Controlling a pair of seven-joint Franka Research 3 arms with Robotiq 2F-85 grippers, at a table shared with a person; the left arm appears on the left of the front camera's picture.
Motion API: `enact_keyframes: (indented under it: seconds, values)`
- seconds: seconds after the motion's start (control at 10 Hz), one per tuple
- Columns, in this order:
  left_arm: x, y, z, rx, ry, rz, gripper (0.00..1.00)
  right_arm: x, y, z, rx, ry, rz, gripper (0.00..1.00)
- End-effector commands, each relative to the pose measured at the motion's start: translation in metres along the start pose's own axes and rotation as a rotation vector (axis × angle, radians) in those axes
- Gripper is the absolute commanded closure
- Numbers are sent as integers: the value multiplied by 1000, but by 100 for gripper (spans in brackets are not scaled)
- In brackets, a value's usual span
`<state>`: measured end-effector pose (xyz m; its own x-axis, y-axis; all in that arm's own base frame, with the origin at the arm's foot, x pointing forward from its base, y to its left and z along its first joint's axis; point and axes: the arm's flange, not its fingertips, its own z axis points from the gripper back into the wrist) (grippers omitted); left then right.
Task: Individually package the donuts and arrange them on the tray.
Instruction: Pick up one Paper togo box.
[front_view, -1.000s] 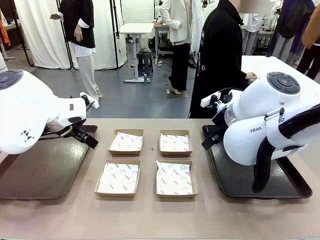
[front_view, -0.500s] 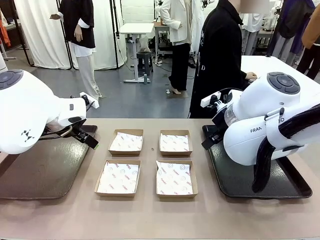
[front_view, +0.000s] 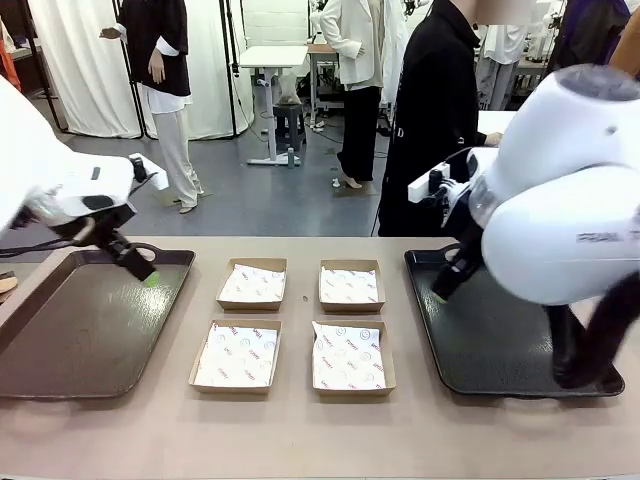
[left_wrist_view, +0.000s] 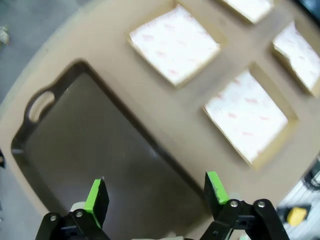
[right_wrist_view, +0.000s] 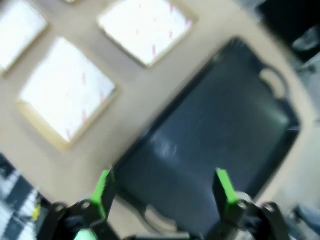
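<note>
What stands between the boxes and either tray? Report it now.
Nothing visible. The four paper-lined boxes sit on bare table between the left tray and the right tray. The left gripper and right gripper hang open over their trays, empty.

Glossy white left arm (front_view: 45, 175) and right arm (front_view: 560, 210), black green-padded left pincer (left_wrist_view: 155, 186) and right pincer (right_wrist_view: 162, 181)

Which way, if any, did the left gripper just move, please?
Yes: the left gripper moved left and up, off the right rim of the left tray.
</note>
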<state>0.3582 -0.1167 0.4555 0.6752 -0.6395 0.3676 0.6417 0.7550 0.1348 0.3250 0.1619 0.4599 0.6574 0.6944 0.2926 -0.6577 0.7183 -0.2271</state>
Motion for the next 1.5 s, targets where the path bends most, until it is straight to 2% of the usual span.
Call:
enact_keyframes:
  seconds: [0.0,0.2,0.3,0.4,0.8,0.9,1.0,1.2,1.3,1.4]
  values:
    - [-111,-37,14,-62,87,-26,0,-123,44,12,17,89,-27,0]
    - [-136,-40,15,-96,131,-11,0,-152,43,7,49,135,-90,0]
    - [-143,-41,12,-76,126,26,0,-155,35,-1,42,138,-110,0]
    - [-38,-4,42,-87,143,-11,0,-48,8,56,26,146,-40,0]
    - [-38,-4,42,-87,143,-11,0,-55,6,63,32,155,-52,0]
    - [-41,-5,46,-83,159,-6,0,-68,-11,54,276,19,-176,0]
    - [-47,13,47,-274,105,156,0,-90,-28,53,499,-121,-304,0]
    - [-67,53,54,-685,-35,427,0,-142,-68,50,842,-403,-597,0]
    - [-81,70,56,-819,-103,533,0,-166,-84,47,941,-502,-711,0]
    - [-94,89,56,-937,-162,659,0,-187,-98,40,1041,-552,-773,0]
